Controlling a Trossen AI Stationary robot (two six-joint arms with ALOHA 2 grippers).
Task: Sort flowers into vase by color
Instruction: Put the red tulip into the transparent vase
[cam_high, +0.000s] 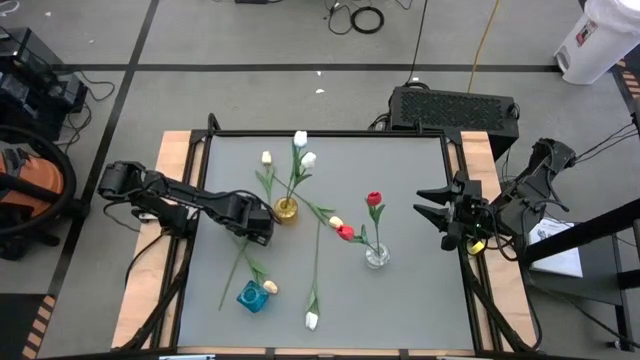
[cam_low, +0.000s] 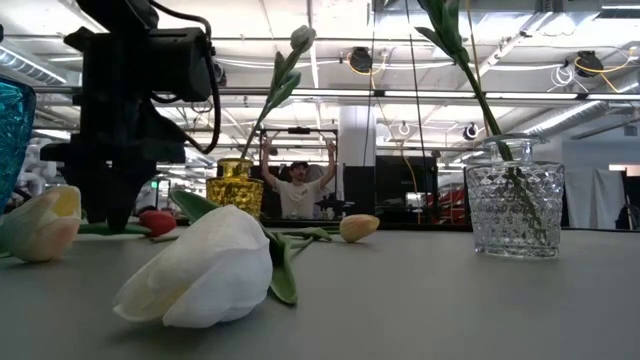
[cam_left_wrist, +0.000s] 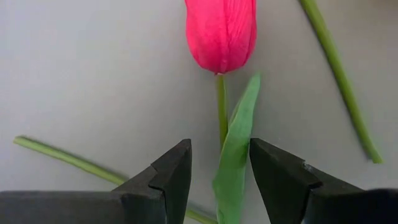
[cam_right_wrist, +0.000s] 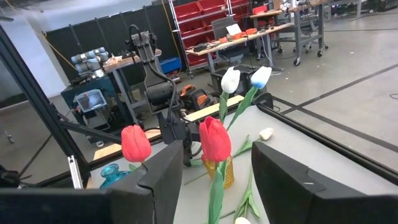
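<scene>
Grey table bare toward its right edge; both hands open, empty.

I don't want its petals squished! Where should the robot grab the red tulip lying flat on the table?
Probably the thin stem just below the red tulip head, coming straight down from above, fingers either side. It lies flat, and the open left hand straddles stem and leaf.

Red tulip, gold vase, teal vase.
</scene>
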